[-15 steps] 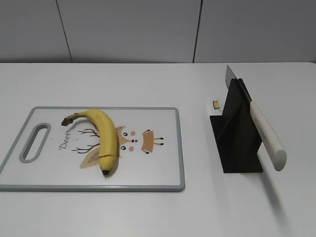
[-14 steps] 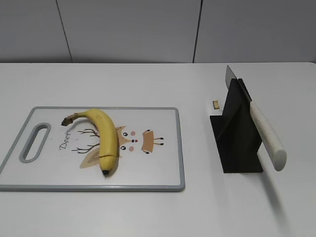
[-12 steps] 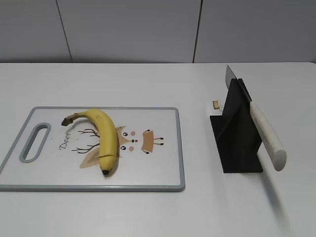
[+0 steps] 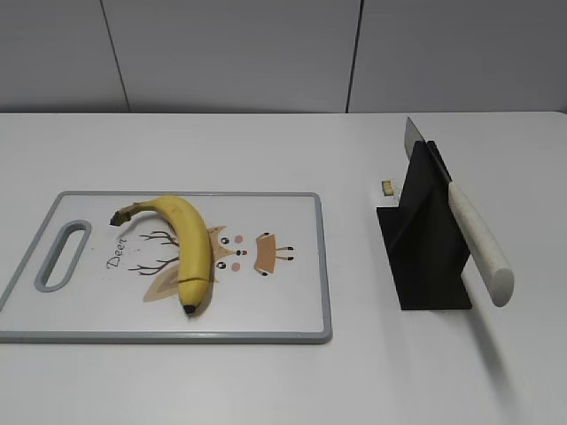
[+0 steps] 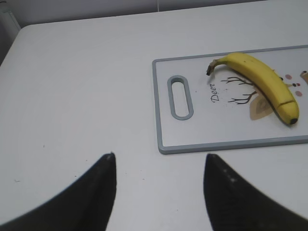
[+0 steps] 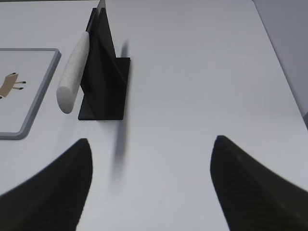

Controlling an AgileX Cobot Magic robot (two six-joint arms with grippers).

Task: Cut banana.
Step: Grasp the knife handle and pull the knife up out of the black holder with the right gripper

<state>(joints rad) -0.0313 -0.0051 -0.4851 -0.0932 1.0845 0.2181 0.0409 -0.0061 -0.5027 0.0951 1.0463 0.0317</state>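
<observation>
The yellow banana (image 4: 186, 248) lies on the white cutting board (image 4: 283, 310), stem to the far left, black tip toward the front; it also shows in the left wrist view (image 5: 264, 84). A knife with a pale handle (image 4: 478, 243) rests in a black stand (image 4: 430, 252), also seen in the right wrist view (image 6: 72, 72). My left gripper (image 5: 159, 156) is open and empty over bare table, near the board's handle end. My right gripper (image 6: 151, 142) is open and empty, short of the stand. Neither gripper shows in the exterior view.
The board (image 5: 231, 144) has a grey rim, a handle slot (image 5: 180, 96) and a tan deer print (image 4: 239, 257). A small tan object (image 4: 387, 187) lies behind the stand (image 6: 103, 82). The white table ends at a grey wall behind.
</observation>
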